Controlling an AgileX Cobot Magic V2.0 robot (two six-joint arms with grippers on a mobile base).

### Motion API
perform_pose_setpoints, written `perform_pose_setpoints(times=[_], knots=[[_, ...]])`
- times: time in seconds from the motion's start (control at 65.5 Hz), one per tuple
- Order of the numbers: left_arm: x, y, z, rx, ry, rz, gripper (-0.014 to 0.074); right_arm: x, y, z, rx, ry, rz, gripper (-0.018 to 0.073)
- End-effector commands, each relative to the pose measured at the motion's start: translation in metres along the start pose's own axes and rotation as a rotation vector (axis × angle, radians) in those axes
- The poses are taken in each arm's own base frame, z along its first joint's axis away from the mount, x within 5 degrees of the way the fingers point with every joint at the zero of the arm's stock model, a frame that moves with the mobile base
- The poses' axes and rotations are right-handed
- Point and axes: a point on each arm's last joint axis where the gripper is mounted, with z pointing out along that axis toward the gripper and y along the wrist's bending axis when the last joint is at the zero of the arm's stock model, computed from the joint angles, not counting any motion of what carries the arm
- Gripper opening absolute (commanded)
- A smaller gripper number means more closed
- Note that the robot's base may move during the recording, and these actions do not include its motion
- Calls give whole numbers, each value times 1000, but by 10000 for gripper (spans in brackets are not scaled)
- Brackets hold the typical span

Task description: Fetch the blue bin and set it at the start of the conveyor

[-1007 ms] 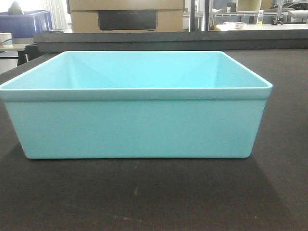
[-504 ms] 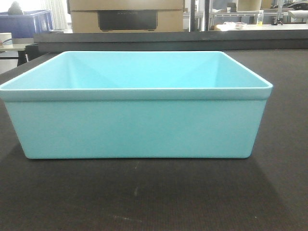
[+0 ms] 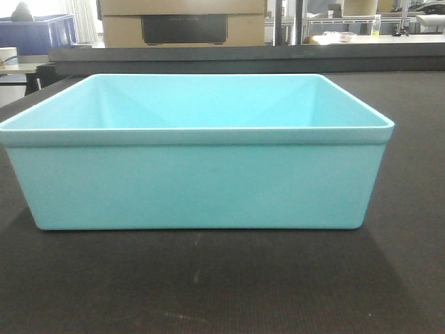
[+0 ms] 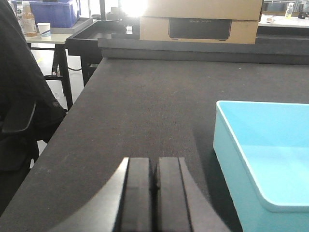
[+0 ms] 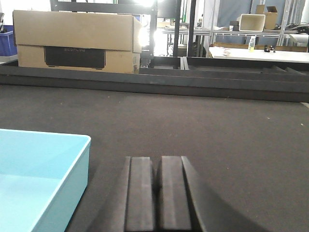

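The blue bin (image 3: 198,177), a light turquoise tub, rests upright and empty on the conveyor start (image 3: 222,285), a wide matte charcoal belt. In the left wrist view the bin (image 4: 263,154) lies to the right of my left gripper (image 4: 154,166), which is shut with nothing between its fingers and hangs apart from the bin over the belt (image 4: 140,106). In the right wrist view the bin (image 5: 41,179) sits to the left of my right gripper (image 5: 158,164), also shut on nothing and clear of the bin's wall, above the belt (image 5: 217,125). Neither gripper shows in the front view.
A cardboard box (image 3: 182,24) stands beyond the belt's far rail (image 3: 243,59). The belt's left edge (image 4: 72,125) drops off beside a dark chair (image 4: 21,111) and a side table (image 4: 48,38). Shelving and a white table (image 5: 256,50) stand far right.
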Motion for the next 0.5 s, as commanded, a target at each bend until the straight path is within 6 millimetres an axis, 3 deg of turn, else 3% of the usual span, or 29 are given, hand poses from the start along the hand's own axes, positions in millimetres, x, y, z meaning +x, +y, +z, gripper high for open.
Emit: perform_pose_setpoints(times=[0.0,0.336,0.488], knots=[[-1,0,-1,0,-20,3,-111,-2,-1,-1,7,-30,-14,-162],[-2,-2,-2,19,-40,-23,-111,-2,-1,-1,7,-30,-14,-162],[14,-6,0,25,-87,31,-111,-2,-1,-1,7,-30,-14,-162]])
